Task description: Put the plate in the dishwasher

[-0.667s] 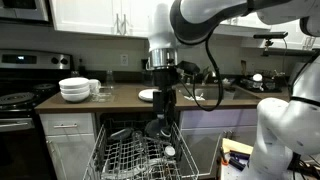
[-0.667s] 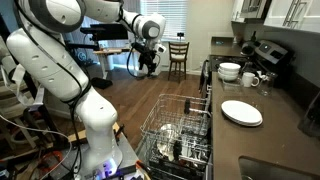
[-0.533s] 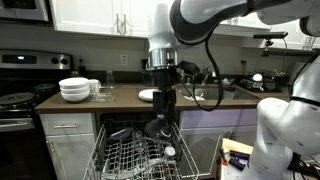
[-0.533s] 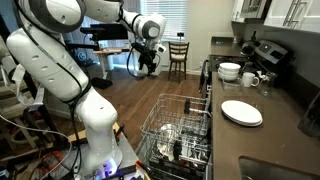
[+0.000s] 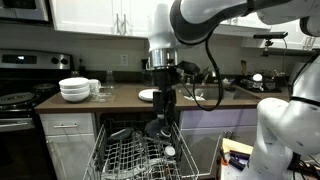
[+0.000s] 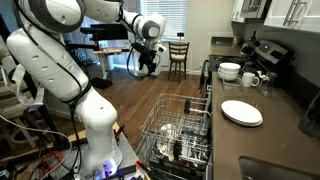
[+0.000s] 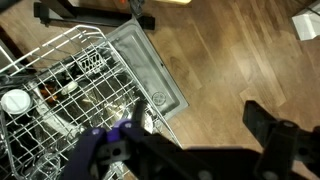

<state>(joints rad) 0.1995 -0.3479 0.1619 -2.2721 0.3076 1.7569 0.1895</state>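
Observation:
The white plate point(image 5: 148, 95) lies flat on the dark counter above the dishwasher; it also shows in an exterior view point(image 6: 241, 112). The dishwasher stands open with its pale wire rack point(image 5: 133, 156) pulled out, seen in both exterior views point(image 6: 178, 127) and at the left of the wrist view point(image 7: 60, 90). My gripper point(image 5: 160, 122) hangs out in front of the counter, over the wood floor beside the rack point(image 6: 148, 60). In the wrist view its two dark fingers point(image 7: 185, 135) stand wide apart with nothing between them. The plate does not show in the wrist view.
A stack of deep white bowls point(image 5: 74, 90) and mugs point(image 6: 250, 78) stand on the counter near the black stove point(image 5: 15, 100). The rack holds a few dishes point(image 7: 15, 101). The lowered dishwasher door point(image 7: 140, 62) lies over the wood floor point(image 7: 230, 70). A chair point(image 6: 178, 55) stands at the back.

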